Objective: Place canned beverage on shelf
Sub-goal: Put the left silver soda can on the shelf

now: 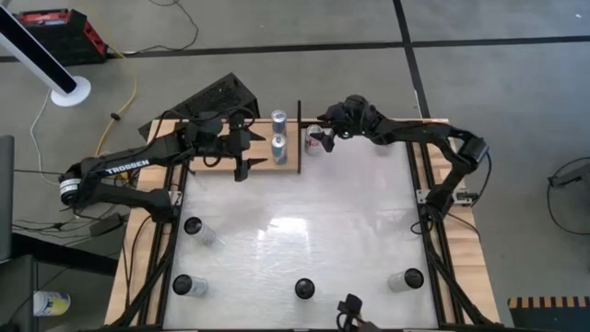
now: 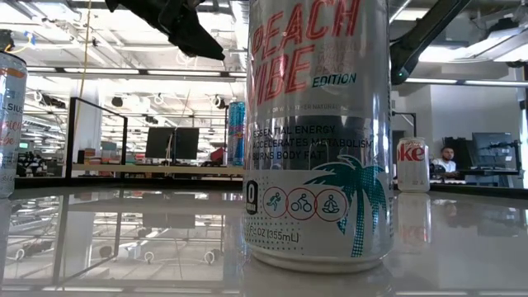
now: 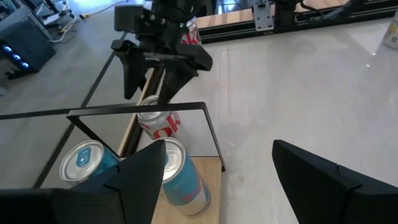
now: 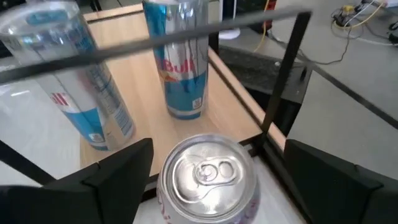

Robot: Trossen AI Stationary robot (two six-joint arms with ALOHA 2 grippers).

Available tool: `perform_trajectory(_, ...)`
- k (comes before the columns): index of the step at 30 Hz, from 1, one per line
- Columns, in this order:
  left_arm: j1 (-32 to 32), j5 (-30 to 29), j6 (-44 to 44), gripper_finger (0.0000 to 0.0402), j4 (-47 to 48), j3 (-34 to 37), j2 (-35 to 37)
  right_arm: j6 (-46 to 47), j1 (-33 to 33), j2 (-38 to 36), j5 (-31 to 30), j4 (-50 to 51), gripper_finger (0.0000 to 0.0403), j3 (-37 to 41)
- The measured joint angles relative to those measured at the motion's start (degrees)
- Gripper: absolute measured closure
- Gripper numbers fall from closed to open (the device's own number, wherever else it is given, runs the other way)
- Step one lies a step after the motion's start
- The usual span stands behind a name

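Left gripper (image 1: 241,152): over the shelf (image 1: 277,164), fingers apart, holding nothing, just beside two blue-silver Red Bull cans (image 1: 279,148)
Shelf: light-wood plank w/ thin black uprights, far side of table (image 1: 304,231)
Diet Coke can (image 1: 314,141): upright on tabletop, just off shelf's right edge, not yet on plank
Right gripper (image 4: 208,180): above Coke can, fingers spread wide either side, not gripping
Risk: black upright (image 4: 283,78) stands betw can & plank; a low carry could clip it or knock the Red Bulls
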State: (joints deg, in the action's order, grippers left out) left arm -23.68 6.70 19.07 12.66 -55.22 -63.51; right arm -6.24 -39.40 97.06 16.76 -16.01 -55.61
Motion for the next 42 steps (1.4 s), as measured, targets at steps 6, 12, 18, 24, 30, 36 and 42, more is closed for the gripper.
perform_trajectory(6, -0.1, -0.1, 0.3, 0.0121, 0.0, 0.0, 0.0, -0.7, 0.0, 3.0, -0.1, 0.1, 0.0015, 0.0)
perform_trajectory(12, -0.2, -0.6, 0.3, 0.0121, 0.0, 0.0, 0.0, -0.1, 0.0, 4.4, -0.5, 0.0, 0.0017, 0.0)
perform_trajectory(18, -0.2, -0.8, 0.7, 0.0121, 0.0, 0.0, 0.0, 0.2, -0.1, 4.2, -1.9, 0.1, 0.0067, 0.0)
perform_trajectory(24, -0.2, -0.8, 0.7, 0.0121, 0.9, 0.0, 0.0, 0.2, -0.1, 2.0, -2.4, 3.7, 0.0081, 0.0)
perform_trajectory(30, -0.7, -1.1, 0.6, 0.0121, 2.8, 0.0, 0.3, -2.4, 1.0, -6.8, -9.0, 10.1, 0.0081, 0.0)
perform_trajectory(36, -2.6, -1.4, -1.0, 0.0121, 5.2, 0.1, 1.4, -5.8, 5.7, -18.3, -18.5, 13.7, 0.0081, -1.5)
perform_trajectory(42, -3.3, -1.2, -1.4, 0.0121, 5.8, 0.0, 1.8, -7.3, 12.0, -19.2, -18.7, 14.2, 0.0081, -10.8)
